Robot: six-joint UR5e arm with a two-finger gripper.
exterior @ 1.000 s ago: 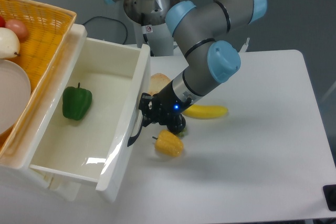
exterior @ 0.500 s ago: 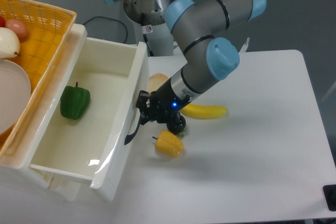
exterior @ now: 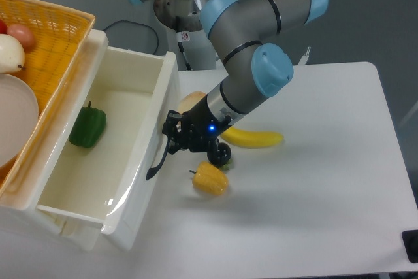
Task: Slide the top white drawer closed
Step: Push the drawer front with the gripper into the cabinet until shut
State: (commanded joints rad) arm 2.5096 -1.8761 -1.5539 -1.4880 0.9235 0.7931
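Fixed camera view. The top white drawer is at the left of the frame, pulled partly out of the cabinet and open to the camera. Its front panel faces right, toward the middle of the desk. A black curved handle projects from that front panel.

Inside the drawer, a green bell pepper lies on the drawer floor, close to the left wall.

The claw is at the drawer front, touching or just beside the upper part of the handle. The dark fingers merge with the dark handle in this view, so it cannot be told whether the claw is released or clenched. A small blue light shows on the wrist just behind the claw. The arm rises from the claw up and to the right, then back to its base at the top of the frame.

On the desk just below the claw lies a yellow bell pepper, apart from the drawer front. A banana lies beside the wrist, partly hidden by the arm. A pale rounded object sits behind the claw, near the drawer's far corner; its kind cannot be told.

A yellow wicker basket rests on the cabinet top at upper left, above the drawer. It holds a white plate and a pale onion.
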